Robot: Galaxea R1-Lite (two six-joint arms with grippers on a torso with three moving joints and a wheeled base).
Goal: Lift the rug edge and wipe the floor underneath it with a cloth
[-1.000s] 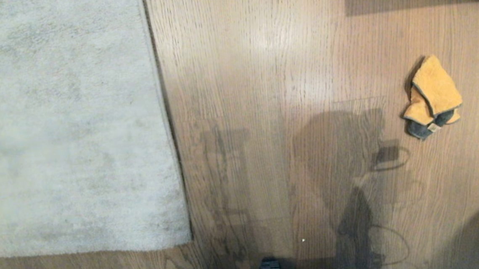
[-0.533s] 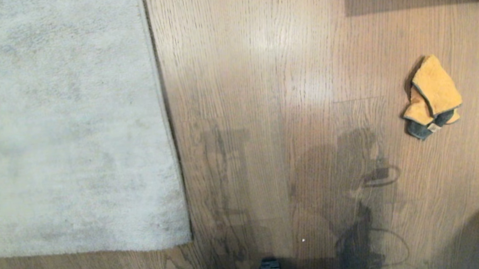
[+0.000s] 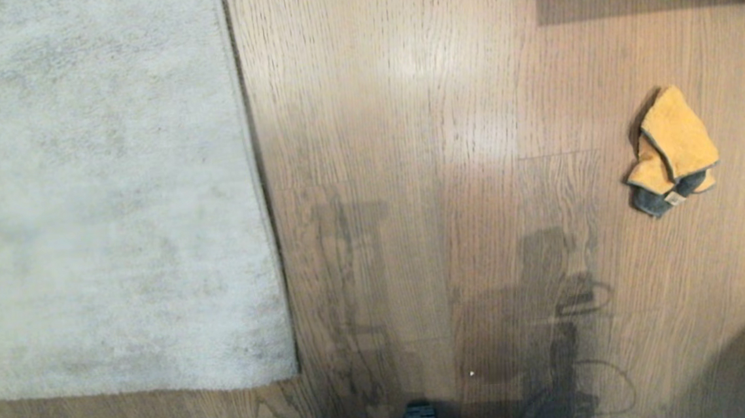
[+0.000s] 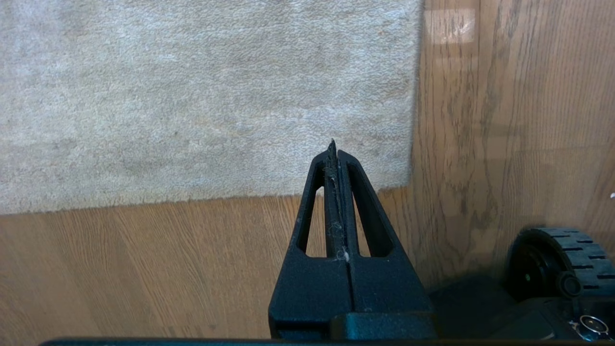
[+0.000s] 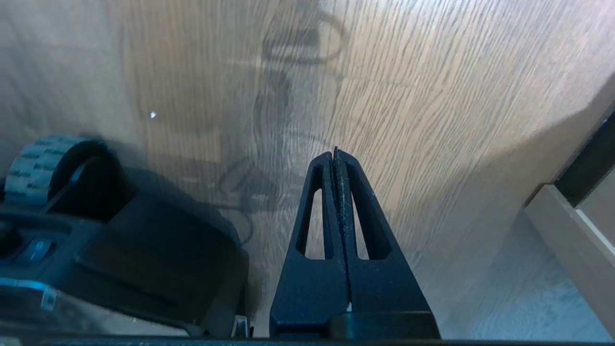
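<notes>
Left gripper [image 4: 333, 149] jaws pressed together, empty; right gripper [image 5: 335, 154] likewise.

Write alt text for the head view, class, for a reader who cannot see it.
A pale grey rug lies flat on the left of a brown wood-plank floor, its straight rug edge and near corner undisturbed. A crumpled orange and grey cloth lies apart on the floor to the right. Neither hand is in view.
</notes>
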